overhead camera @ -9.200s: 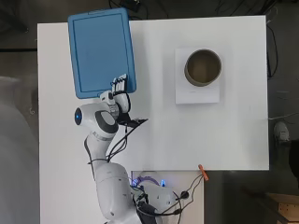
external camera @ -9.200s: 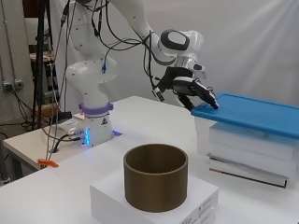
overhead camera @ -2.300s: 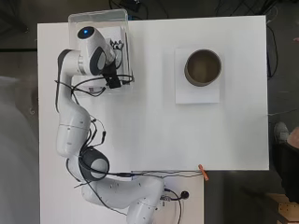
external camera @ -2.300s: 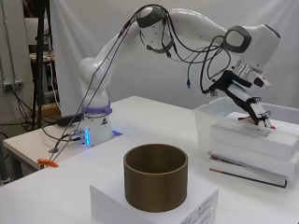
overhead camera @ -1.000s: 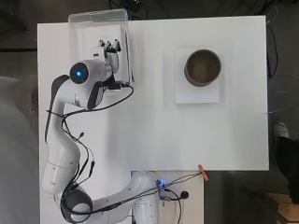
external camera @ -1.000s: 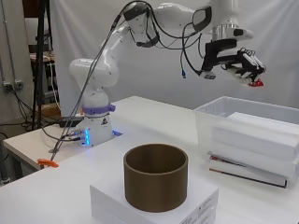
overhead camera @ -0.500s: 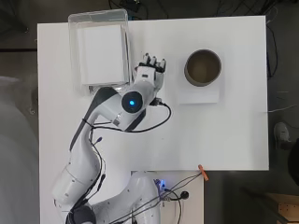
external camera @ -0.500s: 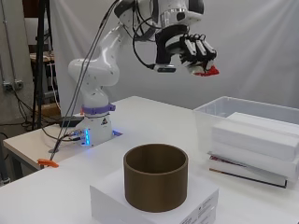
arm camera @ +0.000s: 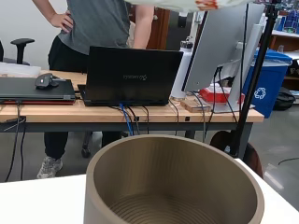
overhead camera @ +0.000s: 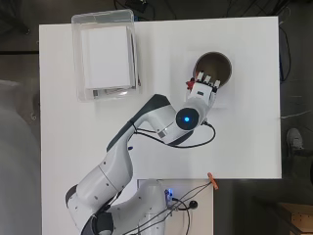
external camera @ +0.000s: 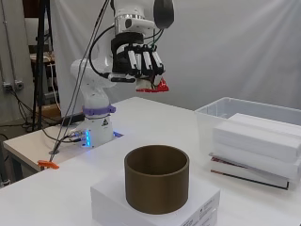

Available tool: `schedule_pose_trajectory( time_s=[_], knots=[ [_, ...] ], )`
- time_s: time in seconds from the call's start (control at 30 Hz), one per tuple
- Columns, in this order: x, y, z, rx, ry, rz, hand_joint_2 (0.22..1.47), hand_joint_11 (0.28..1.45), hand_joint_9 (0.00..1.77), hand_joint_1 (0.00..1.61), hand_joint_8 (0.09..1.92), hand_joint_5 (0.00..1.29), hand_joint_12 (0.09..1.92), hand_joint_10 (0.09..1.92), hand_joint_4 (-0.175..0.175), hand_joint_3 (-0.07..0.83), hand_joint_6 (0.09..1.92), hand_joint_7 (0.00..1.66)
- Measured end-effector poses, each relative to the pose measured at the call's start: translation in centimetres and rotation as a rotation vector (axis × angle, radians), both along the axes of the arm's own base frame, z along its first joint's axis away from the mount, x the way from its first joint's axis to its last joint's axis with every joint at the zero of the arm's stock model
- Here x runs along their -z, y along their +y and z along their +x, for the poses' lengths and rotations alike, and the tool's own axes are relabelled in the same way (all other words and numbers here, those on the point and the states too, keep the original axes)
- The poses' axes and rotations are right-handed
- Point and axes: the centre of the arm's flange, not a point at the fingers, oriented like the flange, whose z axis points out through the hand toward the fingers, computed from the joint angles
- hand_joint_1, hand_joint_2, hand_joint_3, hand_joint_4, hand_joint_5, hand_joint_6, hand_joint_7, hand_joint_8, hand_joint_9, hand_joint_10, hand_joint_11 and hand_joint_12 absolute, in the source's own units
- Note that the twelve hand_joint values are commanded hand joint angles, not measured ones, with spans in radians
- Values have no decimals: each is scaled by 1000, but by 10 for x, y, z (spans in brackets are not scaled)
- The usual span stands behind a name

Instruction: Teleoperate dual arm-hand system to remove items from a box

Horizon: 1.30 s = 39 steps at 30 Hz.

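Side view, nearest first: brown cylinder (external camera: 156, 183) upright, open-topped, on white block (external camera: 155, 202); nothing in it that shows. Above & behind, hand (external camera: 136, 61) hangs in air w/ fingers curled round small red packet (external camera: 153, 85) (corner pokes out under fingertips), clear of cylinder rim. Overhead: hand (overhead camera: 204, 87) overlaps cylinder's (overhead camera: 213, 67) near edge. Farther right, clear box (external camera: 254, 122) w/ white slabs (external camera: 256, 136) stacked inside, well apart from hand. Orange clip (external camera: 46, 164) at table edge, arm base (external camera: 96, 125) behind.

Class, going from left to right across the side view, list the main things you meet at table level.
Small orange clip → brown ribbed cylindrical container on its white box → clear plastic bin holding white flat boxes.
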Motion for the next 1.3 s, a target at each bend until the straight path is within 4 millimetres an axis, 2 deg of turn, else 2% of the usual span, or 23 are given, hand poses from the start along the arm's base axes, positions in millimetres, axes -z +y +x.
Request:
schedule_pose_trajectory(
  time_s=[0.1,0.2,0.33,0.47,0.67,0.77,0.93,1.0,1.03,1.07,1.1,1.13,1.17,1.2,1.3],
  knots=[
    [-11,-11,13,22,10,-24,1087,1134,1534,1037,1914,1041,1763,1920,175,-2,880,1271],
    [-13,-30,21,43,39,-34,1082,1130,1531,1042,1920,1050,1760,1920,175,-1,868,1272],
    [-2,-41,33,55,50,-27,1080,1123,1534,1042,1914,1054,1756,1920,175,0,859,1287],
    [17,-62,46,60,85,-3,1084,1131,1538,1044,1920,1046,1749,1920,175,1,882,1304],
    [15,-73,54,118,107,11,1097,1135,1530,1036,1920,1018,1742,1920,175,2,932,1304],
    [24,-65,67,92,132,19,1098,1137,1530,1036,1920,1016,1741,1920,175,1,938,1306],
    [20,-68,74,93,137,23,1098,1146,1520,1040,1920,1016,1735,1920,175,1,956,1303],
    [24,-61,79,80,148,25,1108,1157,1527,1023,1920,984,1736,1920,175,2,990,1312],
    [23,-57,80,76,149,25,1073,941,1321,866,1483,786,1476,1587,97,-6,723,1155],
    [19,-58,78,75,145,27,1043,693,1009,690,922,663,978,1037,50,-7,448,923],
    [13,-65,73,79,142,33,1036,561,827,562,515,615,567,600,34,-4,254,801],
    [7,-73,68,87,142,41,1036,513,751,487,269,600,303,323,32,-2,136,750],
    [3,-78,66,94,144,51,1036,501,726,444,134,595,153,165,34,-1,87,730],
    [3,-78,68,90,155,63,1036,502,722,420,87,595,87,87,37,-1,87,722],
    [11,-62,82,50,189,87,1033,515,730,390,87,592,87,87,51,-2,87,707]
  ],
)
